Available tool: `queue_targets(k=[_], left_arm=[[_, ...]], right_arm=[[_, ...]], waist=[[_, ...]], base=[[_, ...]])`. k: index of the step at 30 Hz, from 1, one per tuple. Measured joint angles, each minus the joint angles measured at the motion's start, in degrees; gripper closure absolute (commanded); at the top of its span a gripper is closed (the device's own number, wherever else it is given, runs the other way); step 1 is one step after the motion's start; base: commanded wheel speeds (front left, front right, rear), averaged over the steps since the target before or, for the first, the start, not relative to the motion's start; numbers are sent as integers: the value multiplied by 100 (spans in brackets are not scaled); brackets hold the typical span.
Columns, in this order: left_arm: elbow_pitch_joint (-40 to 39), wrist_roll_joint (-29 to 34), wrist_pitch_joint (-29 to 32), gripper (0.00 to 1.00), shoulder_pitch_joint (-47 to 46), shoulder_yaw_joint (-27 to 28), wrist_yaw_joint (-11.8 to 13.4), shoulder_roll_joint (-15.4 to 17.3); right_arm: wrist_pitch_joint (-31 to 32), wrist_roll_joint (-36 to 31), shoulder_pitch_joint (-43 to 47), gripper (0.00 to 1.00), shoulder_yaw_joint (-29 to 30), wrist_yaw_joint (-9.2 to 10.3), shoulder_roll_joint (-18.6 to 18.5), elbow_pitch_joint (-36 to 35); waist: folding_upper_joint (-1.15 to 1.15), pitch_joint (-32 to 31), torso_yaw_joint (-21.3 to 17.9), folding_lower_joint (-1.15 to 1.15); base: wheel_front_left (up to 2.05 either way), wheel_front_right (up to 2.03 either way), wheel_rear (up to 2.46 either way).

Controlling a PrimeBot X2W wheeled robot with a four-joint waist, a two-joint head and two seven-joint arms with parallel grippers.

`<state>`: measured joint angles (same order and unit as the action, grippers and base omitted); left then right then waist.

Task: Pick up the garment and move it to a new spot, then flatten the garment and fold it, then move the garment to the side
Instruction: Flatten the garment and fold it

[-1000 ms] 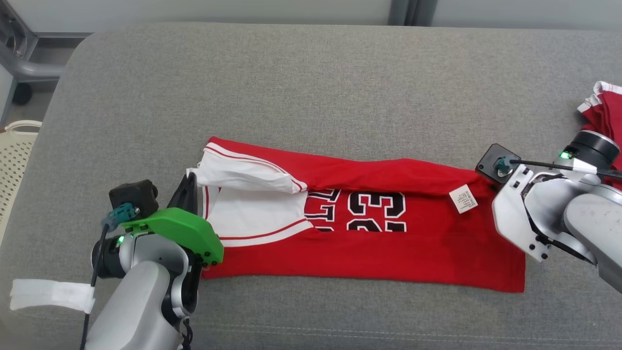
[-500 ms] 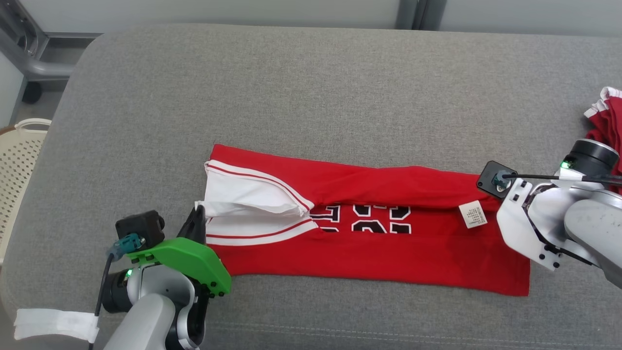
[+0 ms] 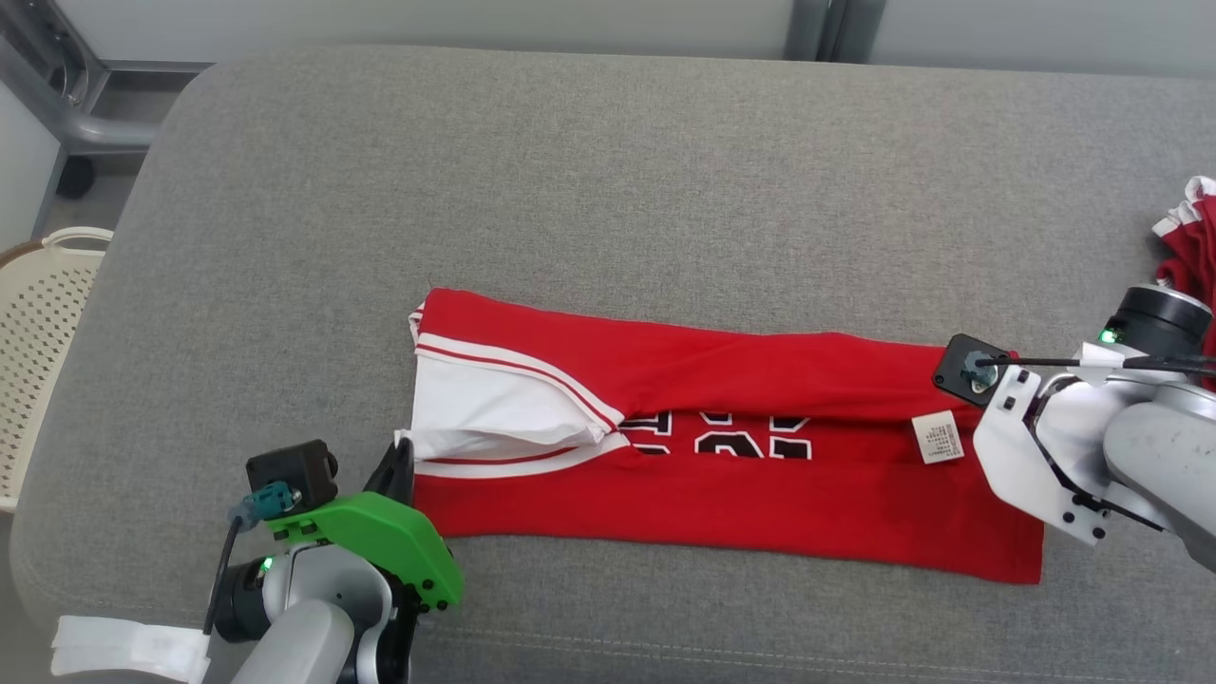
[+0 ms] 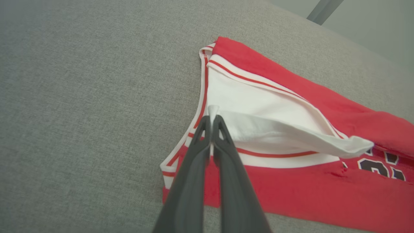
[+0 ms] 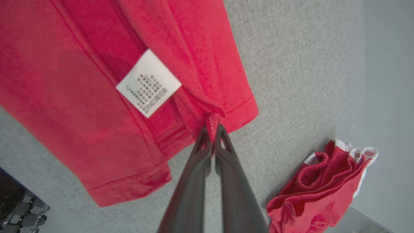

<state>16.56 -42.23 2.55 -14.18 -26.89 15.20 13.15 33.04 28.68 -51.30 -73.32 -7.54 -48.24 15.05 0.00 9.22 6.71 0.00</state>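
Wrist views, left tool (image 4: 212, 119) pinching jersey (image 4: 291, 191) strap, right tool (image 5: 212, 128) pinching hem.

Home-like room: grey couch (image 3: 608, 190), laundry basket (image 3: 40, 328).

Grey cushion (image 3: 608, 190); off its left edge, a cream perforated basket (image 3: 38, 361) — on its right end, crumpled red shorts (image 5: 318, 191).
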Motion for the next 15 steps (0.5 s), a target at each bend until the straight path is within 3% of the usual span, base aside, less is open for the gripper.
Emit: queue_targets(k=[7, 8, 9, 15], left_arm=[[86, -10, 43, 100, 74, -94, -10, -26], [107, -11, 92, 73, 77, -133, -47, -22], [122, -8, 114, 0, 85, -174, -75, -18], [233, 53, 146, 0, 101, -268, -102, 43]], right_arm=[[207, 41, 228, 99, -9, 0, -36, -111], [225, 73, 258, 40, -9, 0, -49, -111], [213, 110, 282, 0, -12, 0, -57, -104], [-100, 323, 282, 0, -12, 0, -31, 78]], waist=[[0, -26, 43, 0], [0, -35, 47, 0], [0, -45, 50, 0], [0, -127, 40, 0]], base=[[0, 0, 0], [0, 0, 0], [0, 0, 0], [0, 0, 0]])
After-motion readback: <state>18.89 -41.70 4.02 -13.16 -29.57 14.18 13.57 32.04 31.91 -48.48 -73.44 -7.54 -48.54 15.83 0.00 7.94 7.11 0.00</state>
